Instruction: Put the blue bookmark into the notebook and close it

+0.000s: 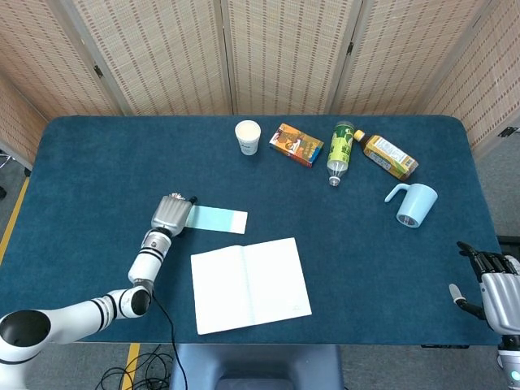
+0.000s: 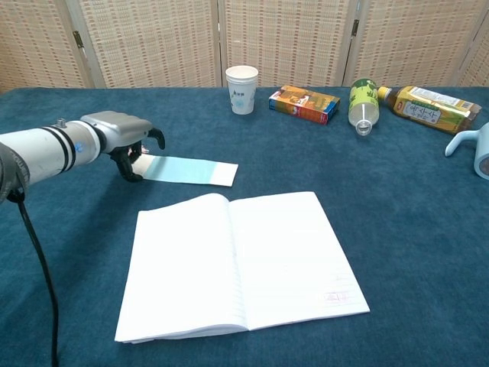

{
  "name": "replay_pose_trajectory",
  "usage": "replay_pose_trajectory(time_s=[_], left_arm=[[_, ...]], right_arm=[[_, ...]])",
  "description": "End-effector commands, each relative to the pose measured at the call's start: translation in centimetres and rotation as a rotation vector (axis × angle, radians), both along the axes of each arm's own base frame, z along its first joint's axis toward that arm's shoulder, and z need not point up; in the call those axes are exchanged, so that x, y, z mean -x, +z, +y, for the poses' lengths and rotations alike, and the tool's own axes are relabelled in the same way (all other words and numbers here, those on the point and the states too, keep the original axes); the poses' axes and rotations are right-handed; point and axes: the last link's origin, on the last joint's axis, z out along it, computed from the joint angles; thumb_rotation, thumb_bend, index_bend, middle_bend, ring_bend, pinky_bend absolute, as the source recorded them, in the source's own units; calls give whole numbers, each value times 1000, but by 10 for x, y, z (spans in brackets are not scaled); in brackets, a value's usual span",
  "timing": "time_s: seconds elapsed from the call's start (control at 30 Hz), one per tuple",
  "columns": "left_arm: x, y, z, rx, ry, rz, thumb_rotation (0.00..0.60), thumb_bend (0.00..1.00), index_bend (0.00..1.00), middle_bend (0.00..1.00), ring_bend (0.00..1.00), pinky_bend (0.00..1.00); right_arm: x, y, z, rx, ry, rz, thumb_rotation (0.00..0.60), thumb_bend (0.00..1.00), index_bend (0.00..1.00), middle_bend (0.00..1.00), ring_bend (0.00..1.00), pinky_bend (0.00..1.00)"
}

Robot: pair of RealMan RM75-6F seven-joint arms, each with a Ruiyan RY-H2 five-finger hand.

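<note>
Nearest, open notebook flat on blue tabletop, blank pages up. Just behind notebook's left page, blue bookmark lying flat, its left end pinched in left hand, fingers curled down over it. Well to notebook's right, off the tabletop's near corner, right hand holding nothing, fingers apart. Right and further back from notebook, light blue mug on its side. Far behind notebook, paper cup, snack box, green bottle and tea bottle, both bottles lying down.
</note>
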Motion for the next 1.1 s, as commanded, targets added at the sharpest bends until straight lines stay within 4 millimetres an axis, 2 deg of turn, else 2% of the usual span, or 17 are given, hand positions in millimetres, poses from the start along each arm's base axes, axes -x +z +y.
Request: replay_pose_trajectory(time_s=[0.03,0.37,0.7,1.1], left_arm=[[-12,-1,-3,34,6,-28,600,311,219,835,796,921],[-30,-15,2,37,46,-39,600,311,222,835,796,922],[-32,-21,8,26,97,-29,600,312,227,835,796,921],[-33,-25,5,41,105,-19,600,311,272,835,795,921]], right_arm=[[1,0,0,1,-2,-3,600,255,169,286,265,232],[4,1,1,8,-11,-3,600,255,170,285,265,232],[7,2,2,9,-16,-6,600,255,169,286,265,232],[9,1,1,6,-17,-10,600,255,170,286,265,232]])
